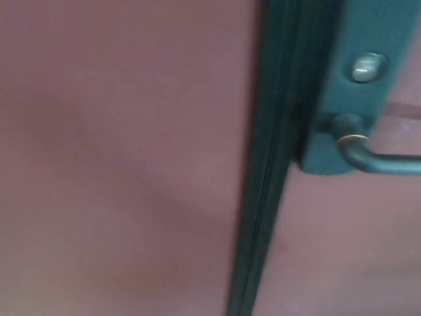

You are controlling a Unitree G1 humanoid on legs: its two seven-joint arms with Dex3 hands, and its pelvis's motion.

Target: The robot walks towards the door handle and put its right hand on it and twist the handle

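A dark green lever door handle juts out to the right from a green backplate on the reddish-brown door, at the upper right of the head view. Its far end runs off the right edge. A silver lock cylinder sits on the plate above the handle. The picture is blurred. Neither of my hands shows.
A dark green door edge strip runs from the top down to the bottom, slightly slanted. Reddish-brown door panels fill both sides of it.
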